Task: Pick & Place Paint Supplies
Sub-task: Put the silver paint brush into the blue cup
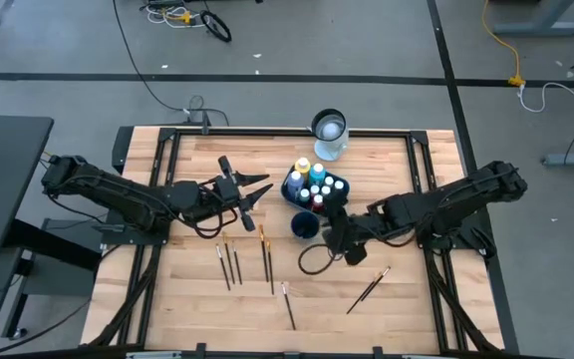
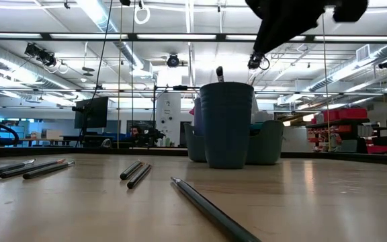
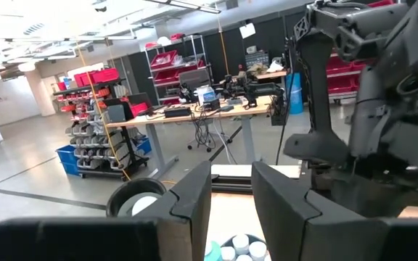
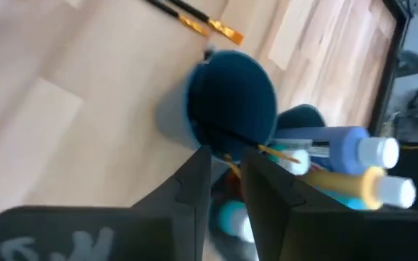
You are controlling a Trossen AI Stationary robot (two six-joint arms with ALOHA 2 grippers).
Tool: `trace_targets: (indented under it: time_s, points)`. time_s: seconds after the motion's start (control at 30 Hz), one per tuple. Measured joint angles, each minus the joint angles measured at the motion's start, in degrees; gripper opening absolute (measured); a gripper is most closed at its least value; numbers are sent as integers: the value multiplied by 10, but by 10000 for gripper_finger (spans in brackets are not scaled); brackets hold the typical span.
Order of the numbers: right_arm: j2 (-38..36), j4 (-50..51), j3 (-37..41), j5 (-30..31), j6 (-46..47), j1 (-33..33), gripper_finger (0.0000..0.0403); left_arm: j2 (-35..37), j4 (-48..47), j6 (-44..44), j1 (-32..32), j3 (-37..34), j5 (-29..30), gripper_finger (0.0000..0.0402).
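A dark blue cup [image 1: 305,225] [image 2: 227,124] [image 4: 231,101] stands upright on the table, and one brush [image 2: 219,72] sticks out over its rim. My right gripper [image 1: 331,215] [image 4: 226,163] hovers just above the cup, slightly open, touching nothing. Behind the cup, a dark tray [image 1: 289,189] holds the small capped bottles [image 1: 317,181] and the yellow bottle [image 4: 347,183]. Several more brushes [image 1: 229,264] [image 1: 266,257] [image 1: 369,289] lie flat on the wood. My left gripper [image 1: 257,192] [image 3: 232,181] waits in the air left of the tray, open by a narrow gap.
A pale blue object with a black rim stands at the far edge behind the tray. Another brush [image 1: 287,304] [image 2: 210,208] lies near the front edge. A black cable loop [image 1: 315,261] hangs from my right arm. A black frame borders the tabletop.
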State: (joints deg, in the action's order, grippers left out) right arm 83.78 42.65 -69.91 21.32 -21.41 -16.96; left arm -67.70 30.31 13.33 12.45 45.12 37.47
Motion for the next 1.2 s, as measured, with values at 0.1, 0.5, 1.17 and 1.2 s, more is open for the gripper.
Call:
trace_targets:
  time_s: [0.1, 0.5, 1.17, 1.2]
  points:
    - [-15, 26, 0, -24, 57, -19, 82, 0, 0, 0, 0, 0, 0, 109]
    - [-113, 19, 127, -104, 213, -97, 73, 0, 0, 0, 0, 0, 0, 109]
    - [-284, -132, 453, -241, 367, -201, 59, 0, 0, 0, 0, 0, 0, 109]
    - [-284, -124, 460, -235, 369, -205, 57, 0, 0, 0, 0, 0, 0, 109]
